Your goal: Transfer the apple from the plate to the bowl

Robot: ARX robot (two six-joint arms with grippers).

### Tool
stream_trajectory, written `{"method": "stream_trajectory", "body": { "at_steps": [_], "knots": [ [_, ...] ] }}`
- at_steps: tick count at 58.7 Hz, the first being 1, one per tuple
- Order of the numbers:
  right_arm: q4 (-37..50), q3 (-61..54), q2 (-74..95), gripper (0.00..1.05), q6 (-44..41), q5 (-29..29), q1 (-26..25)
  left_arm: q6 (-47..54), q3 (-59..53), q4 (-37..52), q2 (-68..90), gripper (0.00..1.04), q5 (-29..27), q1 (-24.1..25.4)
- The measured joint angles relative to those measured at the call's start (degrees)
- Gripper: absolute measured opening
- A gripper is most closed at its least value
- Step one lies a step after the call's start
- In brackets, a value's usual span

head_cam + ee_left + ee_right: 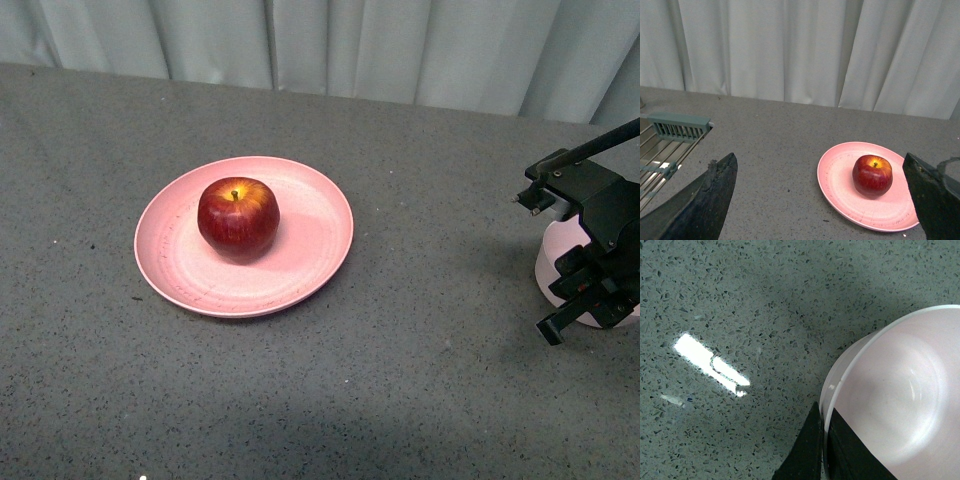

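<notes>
The dark-red apple point(238, 215) sits left of centre on the wide salmon-pink plate point(315, 235) on the grey table. It also shows in the left wrist view point(872, 175), on the plate point(840, 175). My left gripper point(822, 200) is open and empty, well short of the plate; it is out of the front view. My right gripper point(590, 285) at the far right is shut on the rim of the pale-pink bowl point(552, 262), one finger inside and one outside. In the right wrist view the bowl point(900, 395) is empty and the fingers point(807, 450) pinch its rim.
A metal wire rack with a green end piece point(680, 127) lies at the left in the left wrist view. Pale curtains point(320, 45) hang behind the table's far edge. A bright light reflection point(710, 362) lies on the speckled tabletop.
</notes>
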Motion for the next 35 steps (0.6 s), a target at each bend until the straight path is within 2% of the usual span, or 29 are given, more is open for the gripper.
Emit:
{"method": "stream_trajectory", "body": {
  "at_steps": [4, 13, 35],
  "knots": [
    [-0.11, 0.02, -0.72, 0.01, -0.07, -0.63, 0.35, 0.0, 0.0, 0.0, 0.0, 0.98, 0.0, 0.0],
    [-0.31, 0.83, -4.59, 0.01, 0.77, -5.86, 3.56, 0.0, 0.0, 0.0, 0.0, 0.98, 0.0, 0.0],
    [-0.59, 5.31, -2.21, 0.01, 4.37, -8.57, 11.91, 0.0, 0.0, 0.0, 0.0, 0.98, 0.0, 0.0]
  ]
}}
